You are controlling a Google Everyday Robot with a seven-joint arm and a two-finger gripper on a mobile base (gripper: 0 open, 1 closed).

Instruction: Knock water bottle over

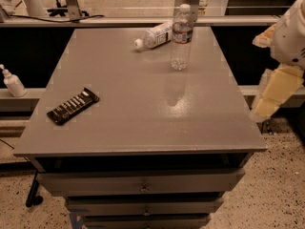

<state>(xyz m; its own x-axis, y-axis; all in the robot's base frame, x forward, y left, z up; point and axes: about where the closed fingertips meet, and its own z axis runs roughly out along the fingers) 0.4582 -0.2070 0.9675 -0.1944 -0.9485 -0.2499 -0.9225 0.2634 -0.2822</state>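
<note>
The water bottle (180, 37) stands upright near the far edge of the grey table (143, 123), right of centre. It is clear and ribbed, with a white cap and a narrow dark reddish label band. My gripper (265, 108) hangs at the end of the cream and white arm beyond the table's right edge. It is well to the right of the bottle, nearer the front, and apart from it.
A whiter bottle with a broad pale label (153, 35) lies on its side just left of the water bottle, almost touching it. A black snack bar (72, 106) lies near the left edge. A pump dispenser (12, 82) stands on a ledge to the left. Drawers sit under the tabletop.
</note>
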